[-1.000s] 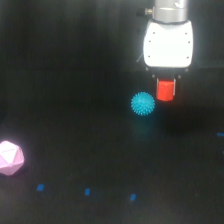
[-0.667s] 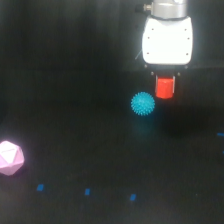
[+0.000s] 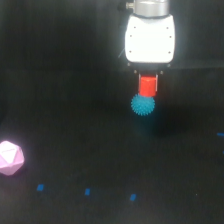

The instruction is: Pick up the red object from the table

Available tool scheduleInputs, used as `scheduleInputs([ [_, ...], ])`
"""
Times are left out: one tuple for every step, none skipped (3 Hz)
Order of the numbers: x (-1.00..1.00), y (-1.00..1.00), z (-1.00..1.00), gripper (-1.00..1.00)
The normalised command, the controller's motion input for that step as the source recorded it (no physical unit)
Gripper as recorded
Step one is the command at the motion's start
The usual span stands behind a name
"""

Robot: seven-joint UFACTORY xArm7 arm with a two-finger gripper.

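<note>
- Across the whole frame, the black table (image 3: 75, 100): matte, bare but for small blue marks (image 3: 87, 191) near the bottom edge.
- White gripper (image 3: 148, 80) hangs top centre, jaws pinching the red object (image 3: 147, 86) from both sides; judged lifted clear of the table.
- Pale pink polyhedron (image 3: 10, 158) sits at the exterior view's left edge, well apart, no obstacle.
- Cyan spiky ball (image 3: 143, 104) appears just under the red object; touching or merely overlapped, cannot tell.

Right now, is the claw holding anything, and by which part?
Yes: the claw grips the red object by its upper sides, its lower end hanging free just above the blue ball.
</note>
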Motion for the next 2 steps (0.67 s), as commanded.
scheduleInputs([
  [-0.95, 0.23, -0.52, -1.0],
  [-0.11, -0.61, -0.42, -0.96],
])
